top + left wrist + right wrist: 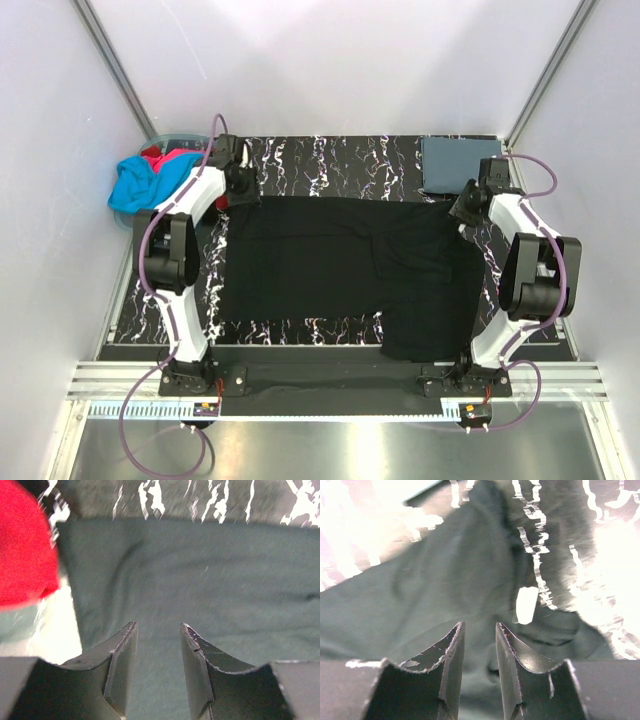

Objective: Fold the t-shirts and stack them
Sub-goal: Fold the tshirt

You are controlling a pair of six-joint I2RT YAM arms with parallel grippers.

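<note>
Left arm: elbow folded high over the left edge of the tabletop, forearm stretched to the far-left corner of the black t-shirt. Left gripper points down at the cloth near that corner. In the wrist view the left gripper is released, with a clear gap, nothing between the fingers, and only shirt fabric below.

Right arm: mirrored pose, elbow up by the right edge, wrist reaching to the shirt's far-right corner. Right gripper is also released. The wrist view shows the gripper narrowly parted over rumpled cloth, with a pale tag just ahead of the tips.

The black shirt lies spread flat at table centre, one part hanging toward the near edge.

The slate blue-grey shirt sits folded at the far-right corner.

The cyan shirt and red shirt are bunched at the far-left corner in the tub. Red cloth shows beside the left fingers.
</note>
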